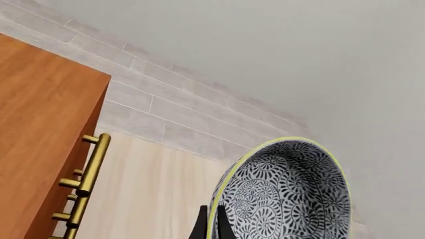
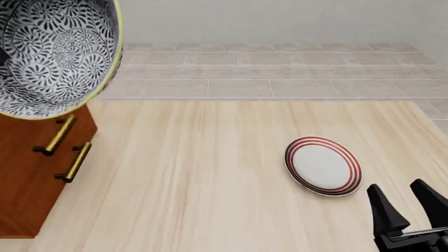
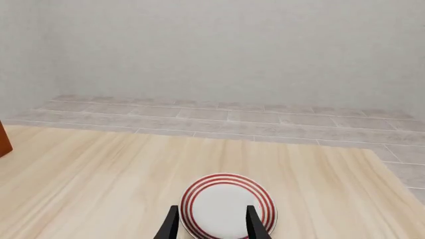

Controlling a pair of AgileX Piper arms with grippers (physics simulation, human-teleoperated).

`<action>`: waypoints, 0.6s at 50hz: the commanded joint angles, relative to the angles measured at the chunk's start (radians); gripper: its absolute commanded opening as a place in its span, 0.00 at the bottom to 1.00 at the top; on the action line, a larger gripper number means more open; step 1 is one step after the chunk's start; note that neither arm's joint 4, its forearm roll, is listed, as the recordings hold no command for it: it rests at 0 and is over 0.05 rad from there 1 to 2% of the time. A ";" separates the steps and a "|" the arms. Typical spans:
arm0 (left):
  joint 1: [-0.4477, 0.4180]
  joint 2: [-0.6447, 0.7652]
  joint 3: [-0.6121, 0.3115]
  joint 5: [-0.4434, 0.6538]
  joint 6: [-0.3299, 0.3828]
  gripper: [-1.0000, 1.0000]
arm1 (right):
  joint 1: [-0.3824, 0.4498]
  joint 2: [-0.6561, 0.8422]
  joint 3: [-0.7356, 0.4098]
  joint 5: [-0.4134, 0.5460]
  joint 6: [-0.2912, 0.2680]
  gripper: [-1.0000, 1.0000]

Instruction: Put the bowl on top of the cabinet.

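Observation:
The bowl (image 2: 56, 52), black-and-white floral with a thin yellow-green rim, hangs tilted in the air above the cabinet's top and front edge, its opening facing the front camera. My left gripper (image 1: 212, 220) is shut on the bowl's rim (image 1: 229, 174); its dark fingers (image 1: 199, 228) pinch the rim from both sides. The bowl hides the left gripper almost entirely in the front view. The reddish-brown cabinet (image 2: 31, 178) with brass bar handles (image 2: 57, 134) stands at the table's left edge and also shows in the left wrist view (image 1: 40, 124). My right gripper (image 2: 397, 189) rests open near the front right.
A flat white plate with red rings (image 2: 323, 166) lies on the wooden table right of centre, just ahead of the right gripper (image 3: 212, 221), and shows between its fingers (image 3: 226, 204). A grey tiled strip and a pale wall lie beyond the table's far edge.

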State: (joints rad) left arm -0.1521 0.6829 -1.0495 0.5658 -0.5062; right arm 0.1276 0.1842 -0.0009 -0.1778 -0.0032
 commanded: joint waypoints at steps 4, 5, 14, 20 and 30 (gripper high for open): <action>0.150 0.122 -0.174 0.103 0.053 0.00 | 0.000 0.003 0.000 -0.003 0.000 1.00; 0.166 0.132 -0.183 0.108 0.058 0.00 | 0.000 0.004 0.000 -0.005 0.000 1.00; 0.285 0.204 -0.238 0.109 0.110 0.00 | 0.000 0.002 0.001 -0.003 0.000 1.00; 0.337 0.238 -0.263 0.105 0.106 0.00 | 0.000 -0.002 0.001 0.001 0.000 1.00; 0.415 0.292 -0.290 0.089 0.086 0.00 | 0.001 -0.001 0.001 0.000 0.000 1.00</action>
State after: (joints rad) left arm 0.1766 0.9229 -1.2953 0.6616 -0.4212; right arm 0.1280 0.1856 -0.0006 -0.1796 -0.0031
